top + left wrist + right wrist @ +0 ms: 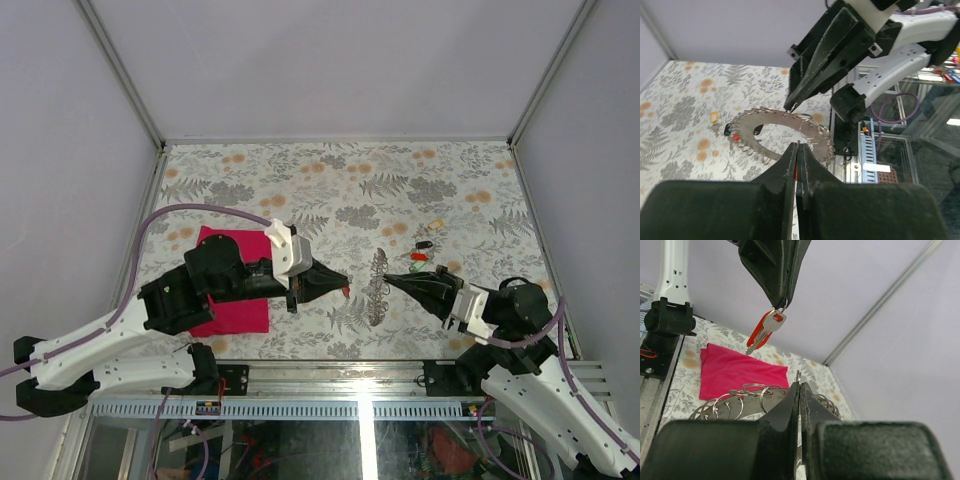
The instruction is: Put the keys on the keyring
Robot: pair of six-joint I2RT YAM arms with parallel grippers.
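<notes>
Left gripper (343, 288) is clamped tight on a red-headed key (764, 331), which dangles blade-down from its fingertips above the table (330, 180). Behind it, the arm lies across a magenta cloth (225, 305) and hides the cloth's middle. Facing it from the other side, the right gripper (388, 277) is also pinched closed, with a thin wire loop showing between its tips; that loop seems to belong to the keyring (377, 295). The keyring sits between the two grippers, a silvery flat ring fringed with many small wire loops. It looks tilted rather than lying flat, since from above it shows as a narrow strip. In each wrist view the camera's own dark fingers fill the bottom and cut off the ring's near edge. Farther back and to the right, well apart from the ring, the other keys (424, 248) lie in a short row on the fern-patterned surface, with black, red and greenish heads.
</notes>
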